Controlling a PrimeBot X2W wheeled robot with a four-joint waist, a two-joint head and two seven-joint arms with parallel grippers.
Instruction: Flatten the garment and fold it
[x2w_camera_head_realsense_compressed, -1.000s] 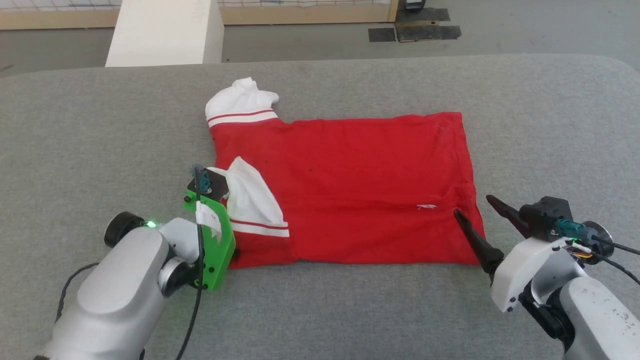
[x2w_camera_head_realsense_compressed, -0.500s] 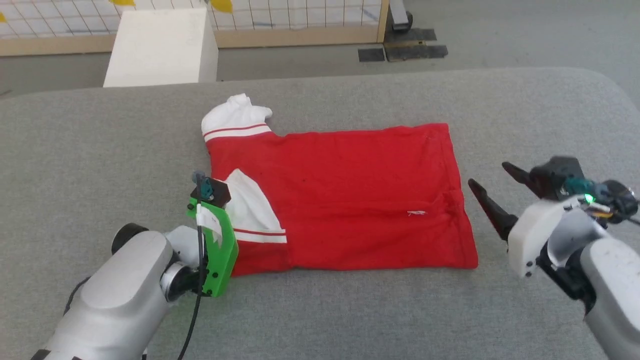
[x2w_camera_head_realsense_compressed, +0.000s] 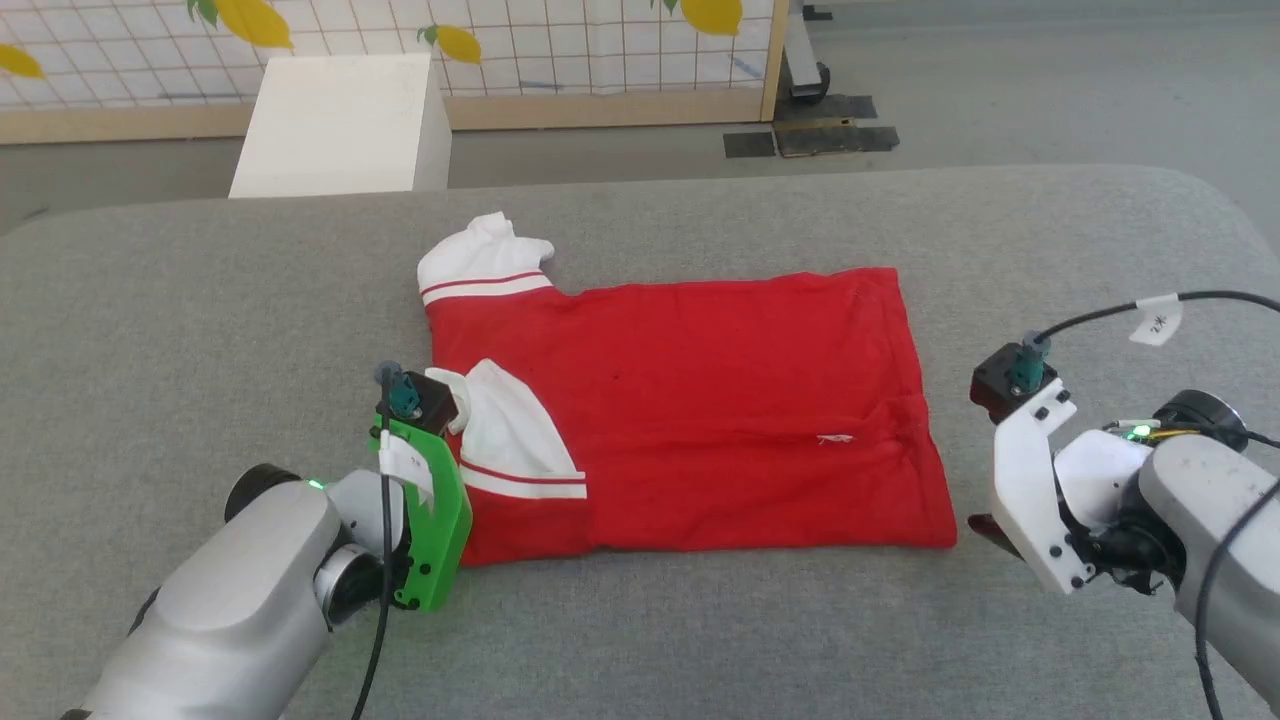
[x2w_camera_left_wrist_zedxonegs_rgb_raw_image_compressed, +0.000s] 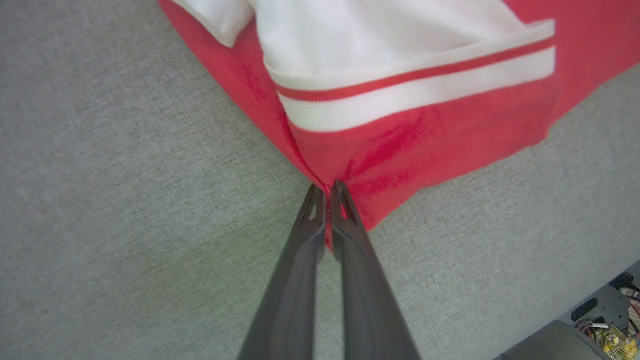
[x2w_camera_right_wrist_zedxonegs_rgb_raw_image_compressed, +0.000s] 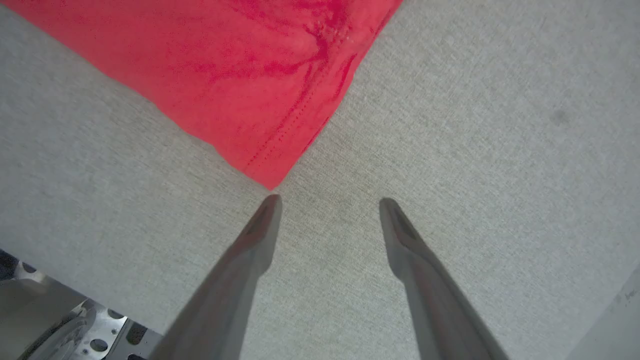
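Centrally on the grey padded surface (x2w_camera_head_realsense_compressed: 200, 300) lies one red garment (x2w_camera_head_realsense_compressed: 700, 400) with two white sleeves. One left gripper (x2w_camera_left_wrist_zedxonegs_rgb_raw_image_compressed: 327, 192) pinches its near-left corner, and one right gripper (x2w_camera_right_wrist_zedxonegs_rgb_raw_image_compressed: 330, 202) is spread just beside its near-right corner.

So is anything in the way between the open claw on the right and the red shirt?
No, nothing visible. The right gripper is open, its fingertips just short of a corner of the shirt, with bare grey padding between them.

Bright even daylight, soft shadows
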